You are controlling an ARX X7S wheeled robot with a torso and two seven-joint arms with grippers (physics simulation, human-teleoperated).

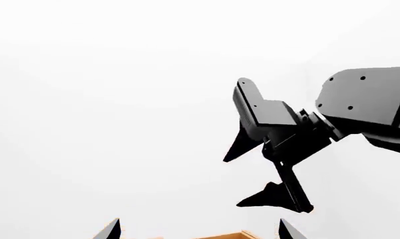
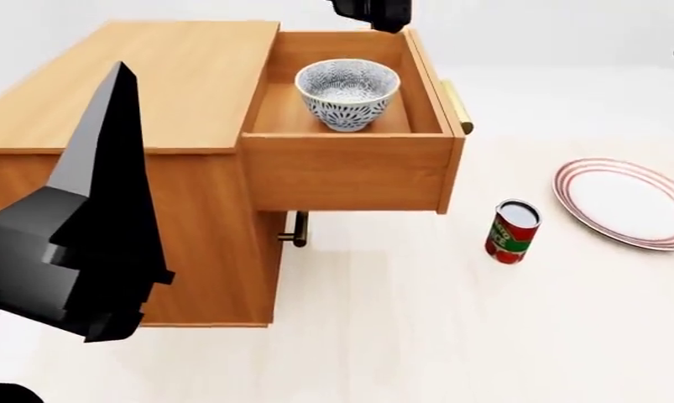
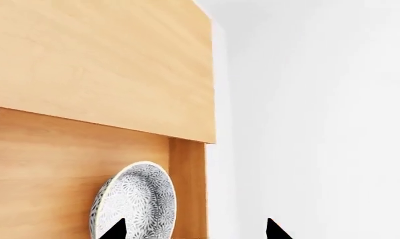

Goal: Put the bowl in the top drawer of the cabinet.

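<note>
So your bowl sits upright in the top drawer, which is pulled out from the cabinet. Right gripper hangs w/ jaws apart, holding nothing; in its wrist view the bowl lies just past 2 tips. Left gripper jaws also apart, empty. On the tabletop: 1 can, near it 1 plate.
</note>
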